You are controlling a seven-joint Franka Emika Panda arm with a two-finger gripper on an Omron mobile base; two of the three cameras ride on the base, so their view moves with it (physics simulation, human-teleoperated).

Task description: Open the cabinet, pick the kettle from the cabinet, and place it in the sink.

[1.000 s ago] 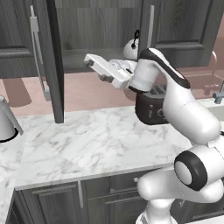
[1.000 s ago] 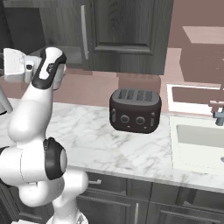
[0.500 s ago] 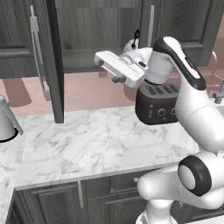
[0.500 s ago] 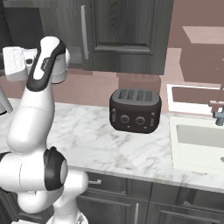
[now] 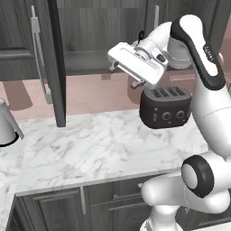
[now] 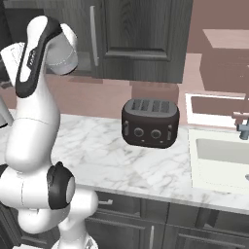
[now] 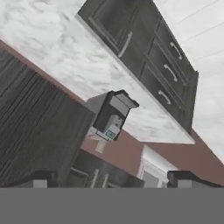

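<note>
My claw point(image 5: 122, 72) sits in the upper middle of the left base frame, its fingers spread wide and holding nothing, in front of the dark opening of the dark grey wood-grain wall cabinet point(image 5: 97, 34). The cabinet's tall door point(image 5: 56, 63) stands swung out edge-on at the left of that frame, its long silver bar handle point(image 5: 38, 54) just left of it. Behind my forearm, at the upper right of the same frame, a rounded silver-grey shape with a thin black loop at its top shows inside the cabinet; I take it for the small squat kettle point(image 5: 180, 58), though my arm hides most of it. Below my claw, the black four-slot toaster point(image 5: 166, 106) stands on the white marble desk point(image 5: 90, 149). The wide off-white sink point(image 6: 221, 158) lies at the right edge of the right base frame, well right of the toaster.
</note>
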